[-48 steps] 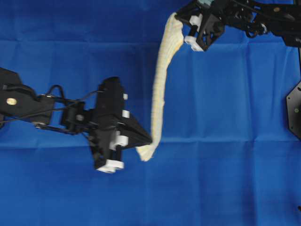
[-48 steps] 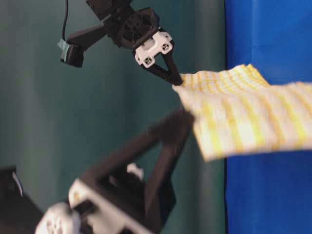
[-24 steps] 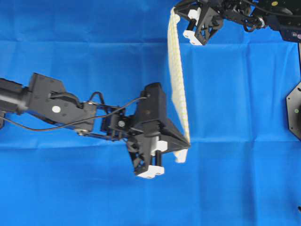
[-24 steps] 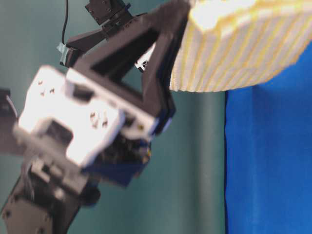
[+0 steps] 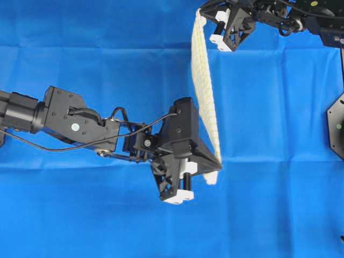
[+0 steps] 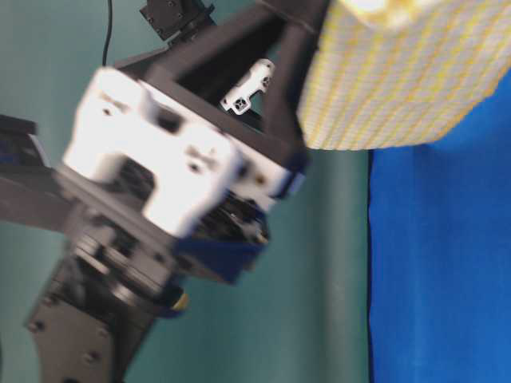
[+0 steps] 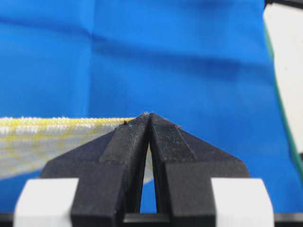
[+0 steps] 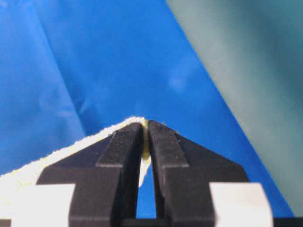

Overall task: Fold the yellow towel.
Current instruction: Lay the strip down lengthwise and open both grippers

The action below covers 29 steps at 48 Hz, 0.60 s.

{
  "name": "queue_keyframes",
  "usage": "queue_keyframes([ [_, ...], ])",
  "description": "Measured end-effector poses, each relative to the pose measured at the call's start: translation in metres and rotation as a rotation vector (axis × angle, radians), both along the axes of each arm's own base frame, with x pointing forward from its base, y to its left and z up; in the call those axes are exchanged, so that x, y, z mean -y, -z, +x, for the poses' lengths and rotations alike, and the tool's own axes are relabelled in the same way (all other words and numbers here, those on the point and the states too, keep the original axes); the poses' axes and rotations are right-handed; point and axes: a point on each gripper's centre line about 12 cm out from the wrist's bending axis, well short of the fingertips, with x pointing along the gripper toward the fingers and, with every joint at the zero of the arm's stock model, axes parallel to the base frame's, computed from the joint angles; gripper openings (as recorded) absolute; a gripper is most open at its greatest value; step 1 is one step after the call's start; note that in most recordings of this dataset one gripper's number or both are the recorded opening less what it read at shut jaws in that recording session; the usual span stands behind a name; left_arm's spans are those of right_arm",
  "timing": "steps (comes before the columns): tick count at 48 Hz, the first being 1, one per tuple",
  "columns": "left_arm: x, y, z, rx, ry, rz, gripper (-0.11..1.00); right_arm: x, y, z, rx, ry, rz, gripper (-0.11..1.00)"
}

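The yellow towel (image 5: 204, 86) hangs stretched edge-on in the air between my two grippers, above the blue cloth. My left gripper (image 5: 219, 161) is shut on its near corner; in the left wrist view the left gripper (image 7: 149, 116) pinches the towel's hem (image 7: 61, 124). My right gripper (image 5: 201, 13) is shut on the far corner at the top of the overhead view; the right wrist view shows the right gripper (image 8: 145, 124) clamping the towel's edge (image 8: 57, 158). In the table-level view the towel (image 6: 399, 80) hangs at the upper right, behind the blurred left gripper.
The large blue cloth (image 5: 269, 134) covers the table under the towel. A black mount (image 5: 336, 126) sits at the right edge. In the table-level view a green wall (image 6: 335, 279) lies left of the blue cloth's edge.
My left gripper has swung right with the towel's corner, pulling the sagging towel taut and straight. The right gripper shifted slightly.
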Motion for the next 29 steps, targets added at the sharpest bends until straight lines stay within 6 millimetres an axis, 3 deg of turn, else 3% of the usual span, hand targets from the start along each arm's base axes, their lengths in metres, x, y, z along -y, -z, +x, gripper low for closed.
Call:
queue_keyframes([
  [11,0.002,0.013,-0.021,-0.042,0.004,-0.007,0.0,0.002,0.01,0.01,-0.018,-0.009,0.011,0.05],
  [29,0.011,0.025,-0.062,-0.064,0.026,-0.03,0.0,-0.003,0.02,0.058,-0.028,-0.076,0.016,0.05],
])
